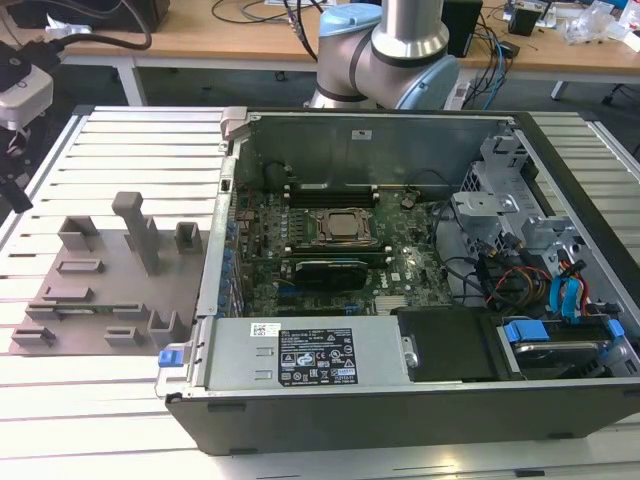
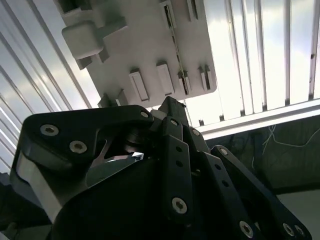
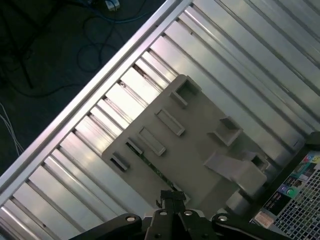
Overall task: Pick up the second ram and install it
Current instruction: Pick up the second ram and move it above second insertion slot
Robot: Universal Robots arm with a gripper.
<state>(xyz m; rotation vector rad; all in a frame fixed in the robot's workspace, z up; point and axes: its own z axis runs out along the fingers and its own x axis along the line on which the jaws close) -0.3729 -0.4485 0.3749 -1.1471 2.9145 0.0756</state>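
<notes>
Tool point(image 3: 172, 200) is closed, tips together, nothing between them. It hangs over the grey holder plate point(image 3: 200, 120) on the slatted tabletop point(image 3: 240, 60), on the exterior view's left of the open PC case point(image 1: 560, 400). The second ram point(image 3: 150, 167) sits edge-up in the plate's slot, ungripped, well below the tool tips.

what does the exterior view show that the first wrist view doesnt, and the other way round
Exterior view: the inside of the open computer case, with the motherboard, processor socket and black expansion card, and the arm's base behind it.

First wrist view: the gripper hanging over the grey holder tray, a thin greenish strip in a tray slot, likely the second ram, and cables on the dark floor.

Shared: the holder tray, the slatted table and the case's labelled edge.
</notes>
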